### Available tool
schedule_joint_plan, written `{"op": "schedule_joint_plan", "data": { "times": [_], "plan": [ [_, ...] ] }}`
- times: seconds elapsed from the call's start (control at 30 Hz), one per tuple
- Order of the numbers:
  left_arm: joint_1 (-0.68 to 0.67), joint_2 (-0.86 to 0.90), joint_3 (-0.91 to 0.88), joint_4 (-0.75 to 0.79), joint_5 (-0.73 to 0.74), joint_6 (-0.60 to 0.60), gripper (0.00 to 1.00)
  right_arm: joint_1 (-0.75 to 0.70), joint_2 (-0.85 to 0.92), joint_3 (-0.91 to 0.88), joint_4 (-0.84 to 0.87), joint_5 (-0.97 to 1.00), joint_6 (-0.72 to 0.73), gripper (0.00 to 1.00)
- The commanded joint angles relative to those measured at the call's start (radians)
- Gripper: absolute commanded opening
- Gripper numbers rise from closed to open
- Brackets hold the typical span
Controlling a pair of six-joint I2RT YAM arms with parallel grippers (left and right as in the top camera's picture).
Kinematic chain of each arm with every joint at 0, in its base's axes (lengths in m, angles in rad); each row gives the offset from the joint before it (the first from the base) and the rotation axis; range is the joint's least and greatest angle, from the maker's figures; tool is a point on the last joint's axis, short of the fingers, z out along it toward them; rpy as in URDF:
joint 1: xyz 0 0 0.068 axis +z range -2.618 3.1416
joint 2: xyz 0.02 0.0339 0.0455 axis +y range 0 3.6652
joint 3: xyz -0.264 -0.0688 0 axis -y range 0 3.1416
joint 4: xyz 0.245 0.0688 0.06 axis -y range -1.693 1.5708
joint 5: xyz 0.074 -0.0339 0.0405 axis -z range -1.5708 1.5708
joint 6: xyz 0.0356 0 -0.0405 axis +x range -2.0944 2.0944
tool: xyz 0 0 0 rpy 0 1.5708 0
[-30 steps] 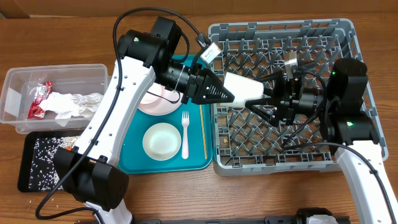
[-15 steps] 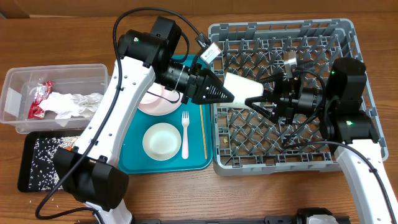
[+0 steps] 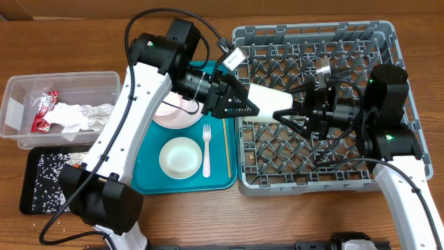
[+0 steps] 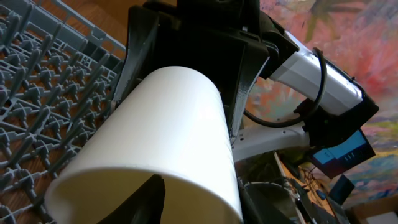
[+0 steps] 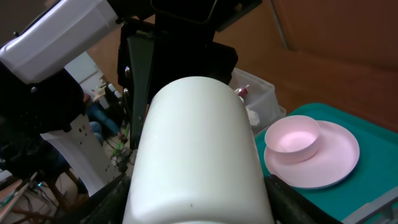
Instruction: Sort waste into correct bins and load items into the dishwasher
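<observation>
Wood-grain table point(image 3: 69, 42), grey lattice rack point(image 3: 361, 173), smooth cylindrical white cup point(image 3: 267, 104)

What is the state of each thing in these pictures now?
white cup, on its side in the air between both grippers
right gripper, shut on the cup's closed end
left gripper, at the cup's rim, grip unclear
clear tub, holding wrapper and napkins
black tray, holding rice bits
white bowl, upright on teal tray
fork, lying flat beside bowl

Smooth matt cup point(image 3: 267, 106); grey plastic rack point(image 3: 312, 189); wood table point(image 3: 69, 42) w/ grain.
</observation>
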Motion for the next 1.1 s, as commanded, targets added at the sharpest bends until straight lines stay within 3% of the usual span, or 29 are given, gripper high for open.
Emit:
{"op": "schedule_joint_plan", "data": {
  "times": [0.0, 0.23, 0.6, 0.7, 0.87, 1.07],
  "plan": [
    [0.049, -0.031, 0.004, 0.000, 0.032, 0.001, 0.39, 0.006, -0.010, 0.019, -0.003, 0.009, -0.006, 0.54],
    [0.082, -0.058, 0.004, -0.003, 0.032, -0.002, 0.39, 0.006, -0.010, 0.019, -0.010, 0.040, -0.006, 0.54],
    [0.122, -0.061, 0.004, -0.013, 0.022, -0.006, 0.37, 0.006, -0.010, 0.020, -0.031, 0.393, 0.192, 0.53],
    [0.143, -0.061, 0.004, -0.051, -0.074, -0.006, 0.35, 0.006, -0.010, 0.037, -0.086, 0.565, 0.246, 0.53],
    [0.167, -0.061, 0.003, -0.116, -0.327, -0.021, 0.33, 0.006, -0.010, 0.214, -0.385, 0.955, 0.224, 0.51],
    [0.168, -0.061, 0.003, -0.093, -0.538, -0.149, 0.31, 0.006, -0.010, 0.390, -0.650, 1.125, 0.225, 0.51]
  ]
}}
